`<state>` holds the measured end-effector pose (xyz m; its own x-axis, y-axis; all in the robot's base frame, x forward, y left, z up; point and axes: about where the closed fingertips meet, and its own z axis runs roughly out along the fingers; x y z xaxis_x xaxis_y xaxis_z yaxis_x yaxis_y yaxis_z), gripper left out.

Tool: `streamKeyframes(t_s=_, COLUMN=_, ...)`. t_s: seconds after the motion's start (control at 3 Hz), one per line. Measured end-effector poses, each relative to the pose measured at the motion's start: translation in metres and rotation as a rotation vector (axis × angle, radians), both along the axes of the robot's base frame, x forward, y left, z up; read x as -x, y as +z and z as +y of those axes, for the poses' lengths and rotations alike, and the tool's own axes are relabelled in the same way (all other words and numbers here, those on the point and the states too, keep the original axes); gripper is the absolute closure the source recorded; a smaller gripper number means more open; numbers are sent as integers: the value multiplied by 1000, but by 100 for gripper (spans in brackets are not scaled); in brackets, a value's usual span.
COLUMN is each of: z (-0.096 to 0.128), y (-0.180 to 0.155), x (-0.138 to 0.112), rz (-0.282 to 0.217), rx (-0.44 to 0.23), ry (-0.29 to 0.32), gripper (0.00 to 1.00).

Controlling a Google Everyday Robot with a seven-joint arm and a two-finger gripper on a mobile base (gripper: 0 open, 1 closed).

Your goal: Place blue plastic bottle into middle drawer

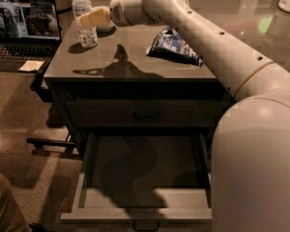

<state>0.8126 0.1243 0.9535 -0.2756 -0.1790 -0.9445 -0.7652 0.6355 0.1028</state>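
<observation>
The blue plastic bottle (88,36), clear with a white cap and a pale label, stands upright at the back left of the cabinet top (130,64). My gripper (87,19) is at the bottle's middle, reaching in from the right at about label height. The arm stretches back across the right of the view. The middle drawer (145,175) is pulled wide open below the shut top drawer (145,114). Its light grey walls and dark floor show, with nothing in it.
A dark blue crinkled snack bag (174,46) lies on the cabinet top's right side. An open laptop (24,25) and a paper note (31,65) sit on a desk to the left. A person's knee (5,207) is at bottom left.
</observation>
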Motion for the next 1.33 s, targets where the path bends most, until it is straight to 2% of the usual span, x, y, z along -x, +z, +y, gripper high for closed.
streamKeyframes(t_s=0.33, z=5, y=-1, x=-10, rz=-37, rx=-13, ry=-1, gripper=0)
streamKeyframes(t_s=0.67, z=13, y=-3, x=-27, rz=-89, rx=-57, ry=21, gripper=0)
streamKeyframes(t_s=1.33, z=33, y=6, x=-62, rz=-213, rx=-155, ry=121, gripper=0)
